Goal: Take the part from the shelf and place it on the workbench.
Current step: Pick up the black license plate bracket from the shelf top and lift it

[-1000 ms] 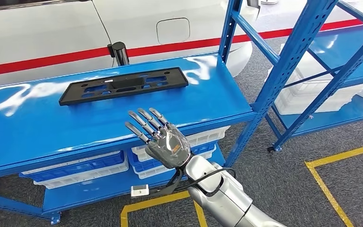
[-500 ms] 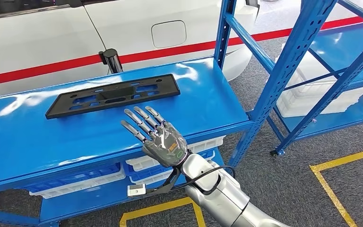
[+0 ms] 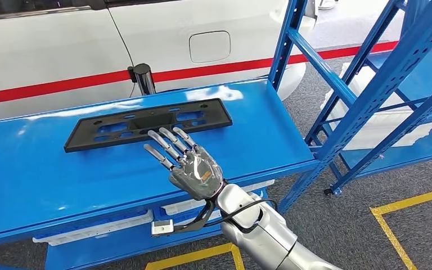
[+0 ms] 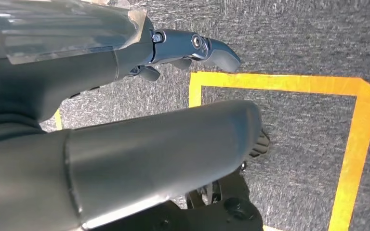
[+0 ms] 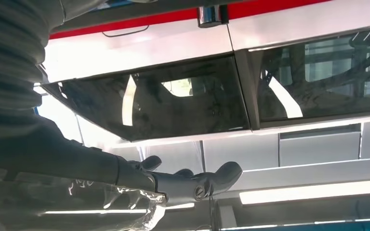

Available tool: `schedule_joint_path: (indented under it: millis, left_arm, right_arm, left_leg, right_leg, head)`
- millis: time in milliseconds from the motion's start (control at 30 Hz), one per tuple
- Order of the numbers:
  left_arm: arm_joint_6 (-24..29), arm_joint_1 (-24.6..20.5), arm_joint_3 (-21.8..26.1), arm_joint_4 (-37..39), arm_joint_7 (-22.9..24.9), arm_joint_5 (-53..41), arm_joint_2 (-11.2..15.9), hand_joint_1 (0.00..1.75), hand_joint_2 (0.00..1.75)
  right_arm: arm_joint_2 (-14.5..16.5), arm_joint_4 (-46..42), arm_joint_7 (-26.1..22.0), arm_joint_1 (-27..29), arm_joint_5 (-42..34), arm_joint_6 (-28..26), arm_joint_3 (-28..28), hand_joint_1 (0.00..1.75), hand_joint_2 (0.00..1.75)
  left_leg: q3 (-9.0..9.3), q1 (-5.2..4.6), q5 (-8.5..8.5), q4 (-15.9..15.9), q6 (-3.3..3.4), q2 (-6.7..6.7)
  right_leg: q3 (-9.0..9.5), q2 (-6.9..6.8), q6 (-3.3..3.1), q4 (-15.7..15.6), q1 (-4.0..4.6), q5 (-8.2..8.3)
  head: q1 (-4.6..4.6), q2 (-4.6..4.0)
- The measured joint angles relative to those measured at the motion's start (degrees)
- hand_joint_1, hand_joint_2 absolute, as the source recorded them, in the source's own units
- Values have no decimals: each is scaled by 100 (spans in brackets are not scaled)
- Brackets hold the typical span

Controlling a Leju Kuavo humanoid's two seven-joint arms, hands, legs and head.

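Part point(image 3: 148, 124), a flat black plastic frame with cut-outs, is lying on the glossy blue top of the workbench point(image 3: 45, 180), stretched lengthwise toward its far edge. Right hand point(image 3: 187, 163) is hovering over the bench just on the near side of the frame, palm down, fingers point(image 3: 166, 147) straight and spread, the tips reaching to the frame's near edge; whether they are touching it is hard to tell from here. It is holding nothing. Left hand point(image 4: 192, 48) is hanging low over grey carpet marked with yellow tape point(image 4: 361, 139), and whether its fingers are apart or curled I cannot tell. White car point(image 3: 62, 50) with a red stripe is standing right behind the bench, and a blue shelf rack point(image 3: 365, 73) is rising to the right.
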Motion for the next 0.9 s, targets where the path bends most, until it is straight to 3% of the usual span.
schedule_joint_path:
  millis: [33, 67, 100, 167, 233, 300, 367, 433, 533, 567, 600, 667, 700, 733, 800, 900]
  left_arm:
    - [2, 2, 2, 0, -1, 0, -1, 0, 0]
    - [1, 5, 3, 0, -1, 0, -4, 0, 0]
    - [1, 7, 4, 0, -1, 0, -9, 0, 0]
    - [0, 8, 6, 1, -9, 0, -21, 0, 0]
    - [0, 3, 9, 2, -21, -2, -26, 0, 0]
    - [1, 1, 15, 2, -28, -5, -26, 0, 0]
    - [1, -2, 19, 2, -32, -13, -20, 0, 0]
    - [-20, -15, 21, 2, -33, -21, -18, 0, 0]
    - [-59, -9, 21, 2, -33, -32, -19, 0, 0]
    - [-61, -2, 21, 2, -33, -44, -18, 0, 0]
    - [-61, 1, 21, 2, -33, -59, -15, 0, 0]
    - [-61, -1, 21, 2, -22, -95, -3, 0, 0]
    - [-62, -5, 21, 2, -8, -112, 3, 0, 0]
    - [-63, -9, 21, 2, 8, -127, 7, 0, 0]
    - [-65, -6, 21, 2, 34, -152, 10, 0, 0]
    - [-63, -3, 21, 2, 43, -183, 13, 0, 0]
  right_arm:
    - [-11, 1, 0, 15, -2, 0, 2, 0, 175]
    - [-21, 2, 0, 29, -3, 0, 4, 0, 175]
    - [-28, 2, 0, 37, -4, 0, 6, 0, 175]
    - [-34, 5, 0, 41, -5, 3, 10, 0, 175]
    - [-35, 16, -1, 42, -9, 20, 18, 0, 175]
    - [-23, 37, -15, 44, -26, 55, 36, 0, 175]
    - [12, 56, -52, 37, -56, 99, 69, 0, 175]
    - [58, 70, -82, 16, -84, 131, 112, 0, 175]
    - [90, 107, -129, 10, -158, 197, 174, 0, 175]
    - [93, 123, -159, 13, -202, 236, 195, 0, 175]
    - [102, 141, -195, 15, -251, 283, 220, 0, 175]
    - [140, 172, -273, 14, -357, 381, 275, 0, 175]
    - [165, 187, -317, 11, -416, 431, 307, 0, 175]
    - [190, 203, -360, 6, -475, 478, 342, 0, 175]
    - [227, 238, -424, -1, -557, 549, 409, 0, 175]
    - [263, 281, -455, -11, -604, 586, 468, 0, 175]
  left_leg:
    - [18, -7, -27, 1, 4, -6]
    - [50, -15, -60, 2, 4, -13]
    - [98, -22, -98, 2, 0, -21]
    - [205, -31, -184, 3, -24, -34]
    - [275, -44, -271, 4, -77, -44]
    - [312, -52, -308, 49, -142, -40]
    - [290, -39, -348, 179, -203, -16]
    - [64, -12, -522, 597, -268, 7]
    - [-589, 30, -897, 1559, -350, 19]
    - [-720, 39, -877, 1644, -364, 21]
    - [-738, 46, -729, 1508, -366, 23]
    - [-505, 53, -211, 760, -337, 26]
    - [-380, 43, -66, 415, -314, 27]
    - [-286, 26, 2, 187, -284, 26]
    - [-227, -3, 7, 85, -240, 23]
    - [-190, -18, 122, 63, -264, 11]
  right_leg:
    - [-213, 0, 13, 233, 1, -60]
    - [-334, 0, 44, 273, 3, -32]
    - [-328, 0, 83, 71, 6, 113]
    - [-98, -15, 126, -724, 19, 616]
    - [85, -44, 31, -1239, 44, 859]
    - [132, -48, -107, -1308, 48, 872]
    - [210, -36, -183, -1329, 4, 927]
    - [294, -36, -240, -1341, -27, 906]
    - [345, -33, -285, -1339, -23, 847]
    - [366, -29, -283, -1337, -22, 827]
    - [395, -23, -274, -1337, -23, 808]
    - [465, -12, -243, -1339, -25, 756]
    - [494, -9, -223, -1339, -17, 732]
    - [505, -7, -196, -1341, -9, 709]
    - [493, -9, -158, -1334, 18, 665]
    - [512, -24, -195, -1325, 63, 628]
  head:
    - [-1, 0]
    - [-1, 0]
    - [-1, 0]
    - [0, 0]
    - [-2, 0]
    - [-4, 0]
    - [-4, 0]
    - [-10, 0]
    - [-16, 0]
    - [-16, 0]
    - [-16, 0]
    - [-15, 0]
    - [-14, 0]
    - [-14, 0]
    - [-13, 0]
    - [-2, 0]
